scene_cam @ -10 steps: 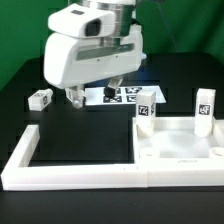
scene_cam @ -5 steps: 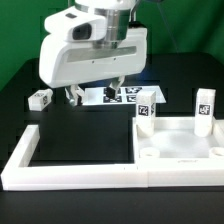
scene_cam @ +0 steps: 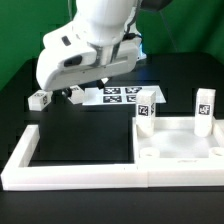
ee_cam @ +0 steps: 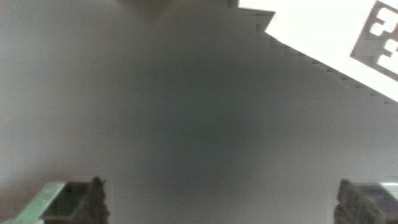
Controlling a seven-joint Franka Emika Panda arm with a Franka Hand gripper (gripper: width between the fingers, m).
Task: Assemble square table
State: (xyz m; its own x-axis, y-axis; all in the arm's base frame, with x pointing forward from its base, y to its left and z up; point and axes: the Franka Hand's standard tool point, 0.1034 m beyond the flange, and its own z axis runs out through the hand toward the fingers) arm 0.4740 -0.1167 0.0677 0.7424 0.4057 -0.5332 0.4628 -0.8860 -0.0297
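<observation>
The square table's white slab lies at the exterior view's right, against the border wall. Two white tagged legs stand upright at its far corners, one on the left and one on the right. A third leg lies on the black table at the far left. My gripper hangs low between that lying leg and the marker board, tilted. In the wrist view the gripper is open, its fingers wide apart over bare dark table, nothing between them.
A long white L-shaped border wall runs along the front and up the left side. A corner of the marker board shows in the wrist view. The arm's white body hides the table behind it.
The arm has swung toward the exterior view's left and tilted over, carrying the gripper nearer the lying leg. The jaws stay open. No part has moved.
</observation>
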